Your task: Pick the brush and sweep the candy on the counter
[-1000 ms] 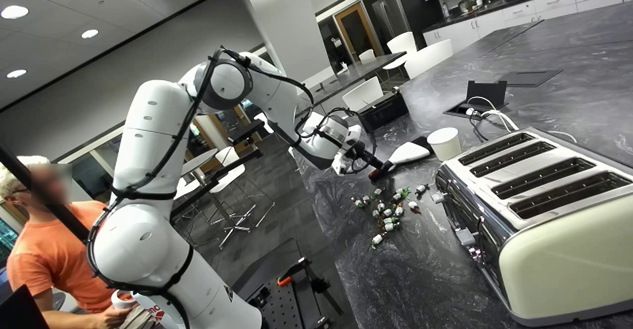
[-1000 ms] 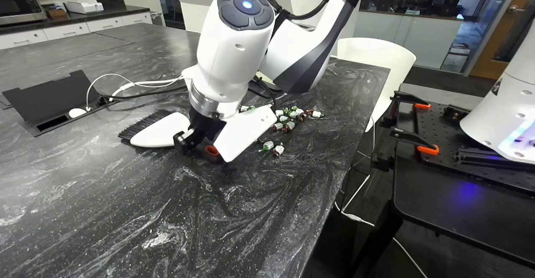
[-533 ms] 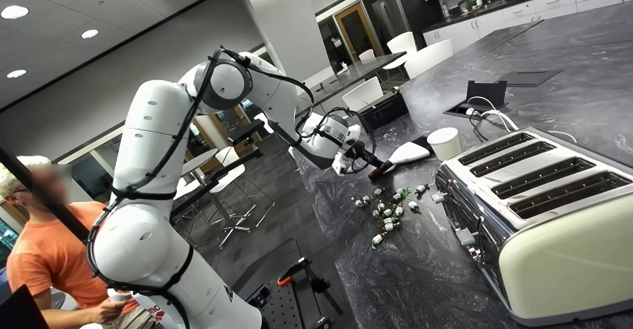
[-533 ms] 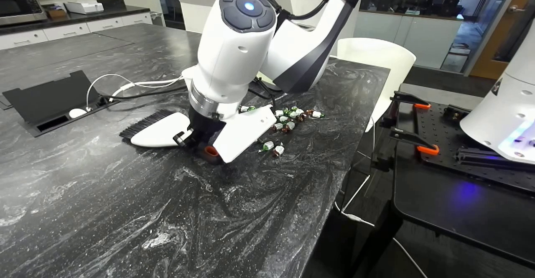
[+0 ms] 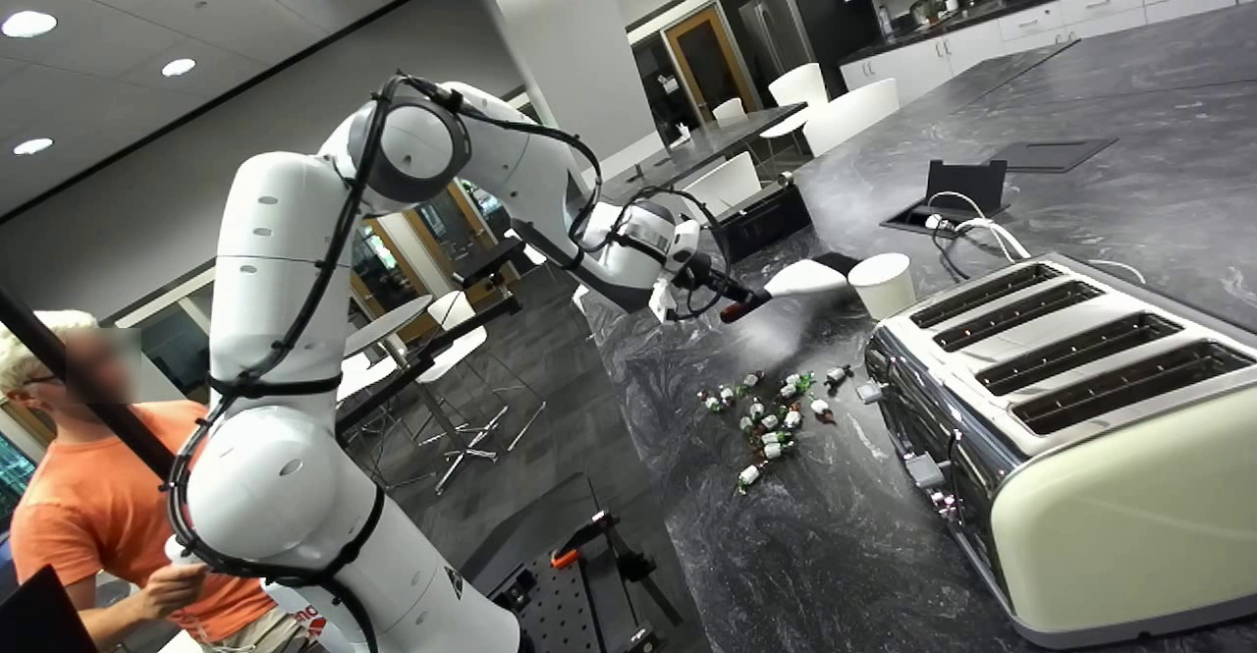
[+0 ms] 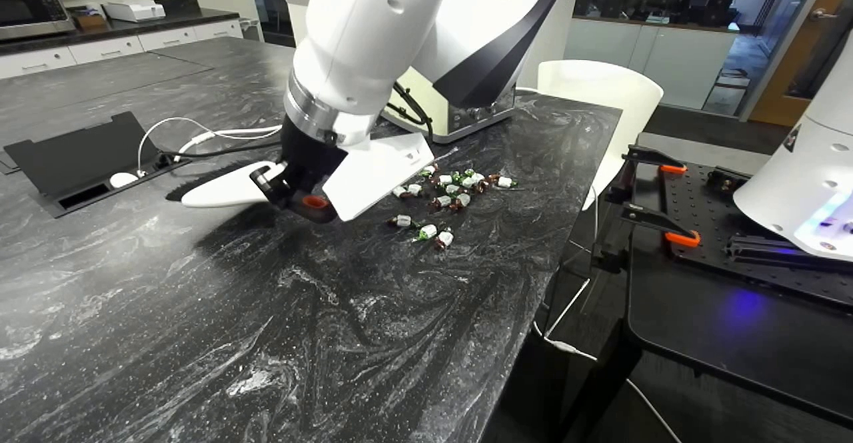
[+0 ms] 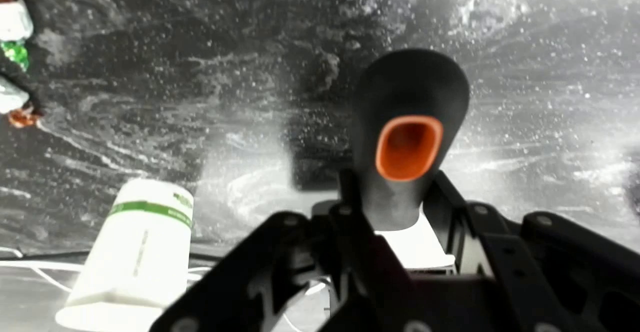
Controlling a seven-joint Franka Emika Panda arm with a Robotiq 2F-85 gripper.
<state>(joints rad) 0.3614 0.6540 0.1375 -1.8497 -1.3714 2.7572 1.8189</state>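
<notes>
The brush, with a white oval head point(image 5: 807, 278), dark bristles and a dark handle with an orange-lined hole, shows in both exterior views point(image 6: 226, 188). My gripper point(image 5: 743, 301) is shut on its handle, with one finger on each side in the wrist view point(image 7: 397, 189). The brush hangs a little above the dark grey counter point(image 5: 835, 545), with a shadow under it in an exterior view point(image 6: 283, 186). The candy point(image 5: 771, 422), a loose cluster of small wrapped pieces, lies on the counter nearer the robot base than the brush. A few pieces show at the wrist view's left edge point(image 7: 14, 22).
A white paper cup point(image 5: 882, 287) stands close to the brush head; it also shows in the wrist view point(image 7: 137, 242). The cream toaster point(image 5: 1120, 525) stands beside the candy. An open outlet flap point(image 6: 80, 153) with cables lies farther back. The counter edge runs along the candy's side.
The brush was resting on the counter with my gripper around its handle. Now gripper and brush have risen together off the counter, and more candy is uncovered in an exterior view.
</notes>
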